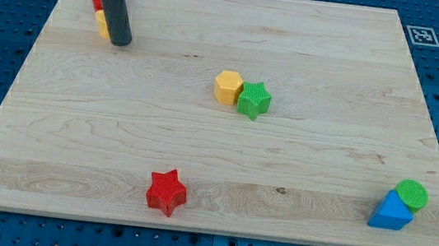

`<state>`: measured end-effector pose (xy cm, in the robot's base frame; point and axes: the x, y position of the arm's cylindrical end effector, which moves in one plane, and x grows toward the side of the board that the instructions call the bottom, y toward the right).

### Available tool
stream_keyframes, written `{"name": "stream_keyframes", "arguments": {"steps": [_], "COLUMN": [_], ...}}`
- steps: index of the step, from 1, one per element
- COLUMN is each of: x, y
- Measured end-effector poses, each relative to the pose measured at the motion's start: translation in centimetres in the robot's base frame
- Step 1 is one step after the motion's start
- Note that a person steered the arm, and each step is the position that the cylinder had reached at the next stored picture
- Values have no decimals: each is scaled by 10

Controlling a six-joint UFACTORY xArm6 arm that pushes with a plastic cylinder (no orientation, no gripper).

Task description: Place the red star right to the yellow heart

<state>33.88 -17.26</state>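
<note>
A wooden desk (199, 154) lay on a blue pegboard. My tip (121, 43), a plain rod with no fingers to open or close, rested at the view's top left, partly hiding blue, red and yellow blocks (99, 12). The red star (166, 192) sat near the bottom edge, well apart, probably still awaiting its push. No container was present.

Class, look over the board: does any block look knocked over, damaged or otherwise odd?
Nothing looks damaged or toppled. The red star, the yellow block touching the green star, and the blue block beside the green cylinder sit flat. My tip partly hides blue, red and yellow blocks at the view's top left.
</note>
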Motion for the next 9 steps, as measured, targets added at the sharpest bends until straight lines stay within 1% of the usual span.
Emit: {"name": "stream_keyframes", "arguments": {"steps": [2,3,4,6,7,8,9], "x": [-7,-1,45,172,237,279,280], "y": [-36,-37,-37,-32,-2,34,49]}}
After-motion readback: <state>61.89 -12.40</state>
